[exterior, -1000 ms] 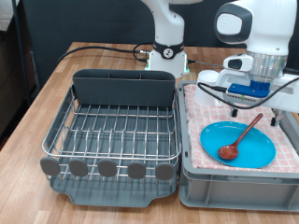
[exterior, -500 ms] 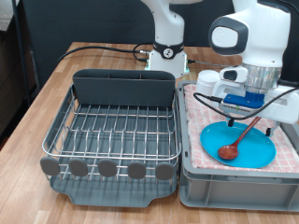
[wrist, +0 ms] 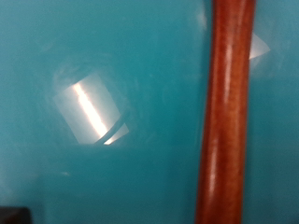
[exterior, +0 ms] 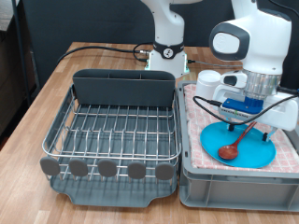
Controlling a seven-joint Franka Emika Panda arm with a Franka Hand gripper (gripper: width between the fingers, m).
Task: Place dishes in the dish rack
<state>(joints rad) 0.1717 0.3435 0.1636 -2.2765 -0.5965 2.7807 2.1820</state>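
While lowered over the grey bin (exterior: 234, 177) at roughly 3 o'clock in the exterior view, sits right above the wooden spoon (exterior: 237, 140) as the end effector (exterior: 245, 119), fingers visible below the wrist housing, wide apart. Lies the spoon on the light-blue plate (exterior: 252, 154), bowl toward 7 o'clock, handle running up toward 1 o'clock under the end effector. Rests the plate on the pink checked cloth (exterior: 198, 110) inside the bin. Stands the white mug (exterior: 209, 81) at the bin's far edge, around 12 o'clock from the plate. Occupies the worktop (exterior: 56, 89) at 9 o'clock the dish rack (exterior: 117, 126), holding no dishes. Fills the wrist view with blurred plate (wrist: 93, 112) and spoon handle (wrist: 226, 112), very close.
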